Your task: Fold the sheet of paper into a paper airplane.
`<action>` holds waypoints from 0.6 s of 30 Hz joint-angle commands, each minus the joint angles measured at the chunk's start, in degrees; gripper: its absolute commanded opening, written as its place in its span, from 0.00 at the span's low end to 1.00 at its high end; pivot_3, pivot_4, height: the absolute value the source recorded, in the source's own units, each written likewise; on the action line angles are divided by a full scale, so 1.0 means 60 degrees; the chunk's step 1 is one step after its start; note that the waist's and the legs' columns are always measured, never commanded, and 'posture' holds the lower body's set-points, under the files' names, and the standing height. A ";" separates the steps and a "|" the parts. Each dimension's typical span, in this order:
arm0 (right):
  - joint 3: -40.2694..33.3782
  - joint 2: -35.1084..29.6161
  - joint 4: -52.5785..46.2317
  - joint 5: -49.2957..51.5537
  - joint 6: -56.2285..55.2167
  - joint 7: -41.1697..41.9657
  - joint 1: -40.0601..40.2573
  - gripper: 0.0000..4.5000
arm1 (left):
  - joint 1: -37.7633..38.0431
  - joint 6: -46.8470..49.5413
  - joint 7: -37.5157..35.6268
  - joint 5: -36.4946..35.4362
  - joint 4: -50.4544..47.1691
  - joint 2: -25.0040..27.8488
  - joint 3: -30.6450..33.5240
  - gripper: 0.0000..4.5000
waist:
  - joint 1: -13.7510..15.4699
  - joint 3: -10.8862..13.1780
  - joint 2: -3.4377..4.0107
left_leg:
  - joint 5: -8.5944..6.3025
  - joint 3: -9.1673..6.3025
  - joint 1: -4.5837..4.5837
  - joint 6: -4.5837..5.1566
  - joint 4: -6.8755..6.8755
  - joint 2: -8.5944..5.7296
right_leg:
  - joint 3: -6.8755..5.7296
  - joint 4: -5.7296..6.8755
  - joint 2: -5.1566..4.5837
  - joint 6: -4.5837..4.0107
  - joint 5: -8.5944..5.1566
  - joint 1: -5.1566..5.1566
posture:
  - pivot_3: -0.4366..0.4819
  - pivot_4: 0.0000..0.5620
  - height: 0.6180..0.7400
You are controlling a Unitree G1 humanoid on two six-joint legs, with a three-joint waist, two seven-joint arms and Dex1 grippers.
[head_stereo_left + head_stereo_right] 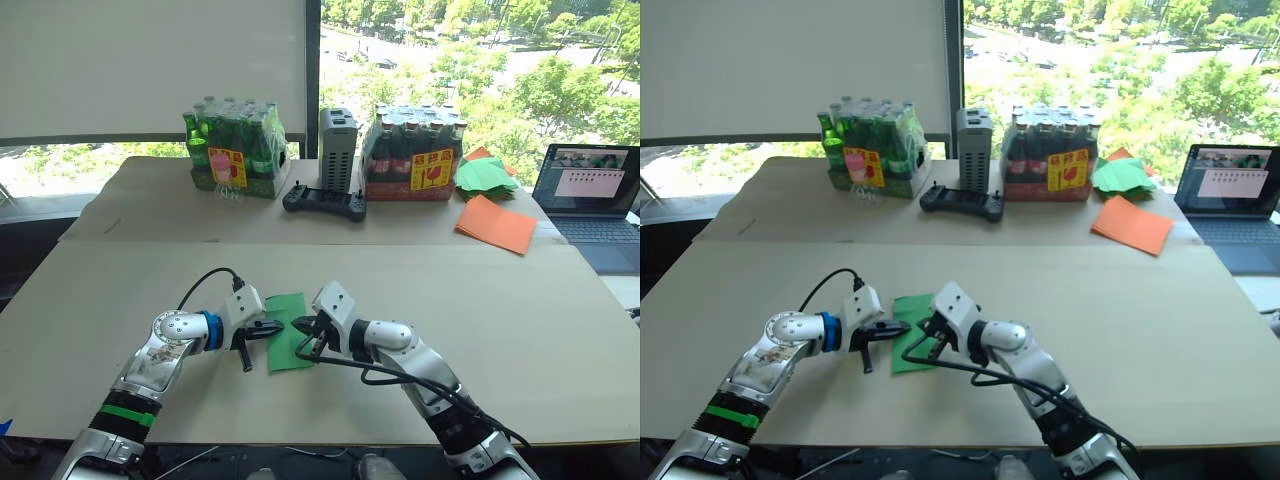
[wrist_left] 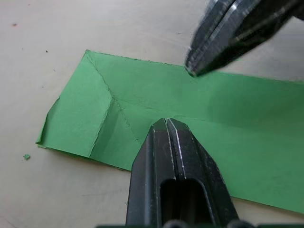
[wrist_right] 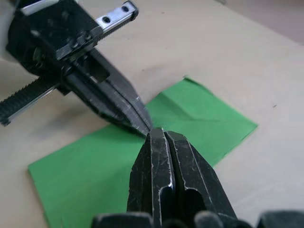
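A tan table (image 1: 560, 330) was observed before a sunlit window (image 1: 480, 60); bottle packs (image 1: 235, 150) stood at 12 o'clock, a laptop (image 1: 590, 190) at 2; the folded green paper (image 1: 288, 330) lay flat at centre, between the left gripper (image 1: 278, 328) and right gripper (image 1: 298, 324), each with fingers pressed together, the left's tips down at it, the right's just above it.

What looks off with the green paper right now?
The green paper has one corner curling up off the table instead of lying flat, and its folded end shows uneven creases. The left gripper is down at it and the right moves just above it, both with fingers shut. Nothing is torn.
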 commanded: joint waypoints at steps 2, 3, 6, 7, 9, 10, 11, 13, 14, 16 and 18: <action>0.0195 -0.0039 0.0439 -0.0050 -0.0164 0.0348 -0.0104 0.01 | 0.0371 0.0244 0.0002 0.0391 0.0081 0.0156 -0.0323 0.00 | 0.0003 0.0000 0.0000 | 0.0000 0.0000 -0.0006 0.0000 0.0000 0.0000 | 0.0000 -0.0001 -0.0001 0.0000 0.0000 -0.0003 | 0.48 0.27 1.00; 0.0194 0.0000 0.0598 -0.0047 -0.0116 0.0341 -0.0088 0.01 | 0.0401 0.0246 0.0010 0.0402 0.0033 0.0166 -0.0328 0.00 | -0.0004 0.0000 0.0000 | 0.0000 0.0001 -0.0010 0.0000 0.0000 -0.0001 | 0.0000 -0.0002 -0.0001 0.0000 0.0000 -0.0007 | 0.48 0.27 1.00; 0.0106 0.0102 0.1233 -0.0099 -0.0190 0.0222 -0.0089 0.01 | 0.0473 0.0309 0.0057 0.0389 -0.0125 0.0149 -0.0339 0.00 | -0.0028 -0.0002 0.0003 | 0.0000 0.0002 0.0002 0.0000 0.0000 0.0001 | 0.0001 0.0003 -0.0001 -0.0001 0.0000 -0.0001 | 0.48 0.27 1.00; 0.0068 0.0121 0.1455 -0.0130 -0.0302 0.0201 -0.0125 0.01 | 0.0500 0.0337 0.0074 0.0389 -0.0191 0.0143 -0.0344 0.00 | -0.0033 -0.0002 0.0003 | 0.0000 0.0002 0.0006 0.0001 0.0000 0.0002 | 0.0001 0.0005 0.0001 -0.0001 0.0001 0.0002 | 0.48 0.27 1.00; -0.0037 0.0186 0.1946 -0.0173 -0.0550 0.0185 -0.0281 0.01 | 0.0575 0.0408 0.0098 0.0385 -0.0364 0.0147 -0.0352 0.00 | -0.0040 -0.0002 0.0003 | 0.0000 0.0003 0.0021 0.0001 -0.0001 0.0003 | 0.0002 0.0007 0.0003 -0.0001 0.0001 0.0013 | 0.48 0.27 1.00; -0.0114 0.0224 0.2216 -0.0183 -0.0692 0.0164 -0.0427 0.01 | 0.0602 0.0447 0.0110 0.0374 -0.0438 0.0150 -0.0347 0.00 | -0.0040 -0.0002 0.0003 | 0.0000 0.0004 0.0026 0.0001 0.0000 0.0003 | 0.0002 0.0007 0.0002 -0.0001 0.0000 0.0020 | 0.48 0.27 1.00; -0.0229 0.0280 0.2494 -0.0149 -0.0791 0.0133 -0.0592 0.01 | 0.0621 0.0473 0.0117 0.0372 -0.0487 0.0158 -0.0345 0.00 | -0.0037 -0.0002 0.0004 | 0.0000 0.0005 0.0030 0.0000 0.0000 0.0003 | 0.0002 0.0007 0.0002 0.0000 0.0000 0.0022 | 0.48 0.27 1.00; -0.0393 0.0336 0.3088 -0.0162 -0.1051 0.0067 -0.0952 0.01 | 0.0639 0.0519 0.0130 0.0365 -0.0553 0.0169 -0.0339 0.00 | -0.0028 -0.0002 0.0004 | 0.0000 0.0005 0.0031 0.0000 0.0000 0.0003 | 0.0003 0.0008 0.0002 -0.0001 0.0000 0.0022 | 0.48 0.27 1.00; -0.0445 0.0351 0.3378 -0.0195 -0.1194 0.0039 -0.1121 0.01 | 0.0645 0.0535 0.0133 0.0361 -0.0575 0.0174 -0.0334 0.00 | -0.0025 -0.0002 0.0004 | 0.0000 0.0005 0.0031 0.0000 0.0000 0.0003 | 0.0003 0.0008 0.0002 -0.0001 0.0001 0.0022 | 0.48 0.27 1.00; -0.0578 0.0415 0.3937 -0.0213 -0.1434 -0.0014 -0.1479 0.01 | 0.0664 0.0547 0.0137 0.0356 -0.0603 0.0194 -0.0322 0.00 | -0.0020 -0.0002 0.0004 | 0.0000 0.0005 0.0029 0.0000 0.0000 0.0002 | 0.0003 0.0007 0.0001 -0.0002 0.0001 0.0021 | 0.48 0.27 1.00; -0.0659 0.0506 0.4355 -0.0203 -0.1612 0.0011 -0.1796 0.01 | 0.0697 0.0557 0.0147 0.0358 -0.0641 0.0218 -0.0309 0.00 | -0.0015 -0.0002 0.0004 | 0.0000 0.0005 0.0027 0.0000 0.0000 0.0002 | 0.0003 0.0007 0.0000 -0.0003 0.0002 0.0019 | 0.48 0.27 1.00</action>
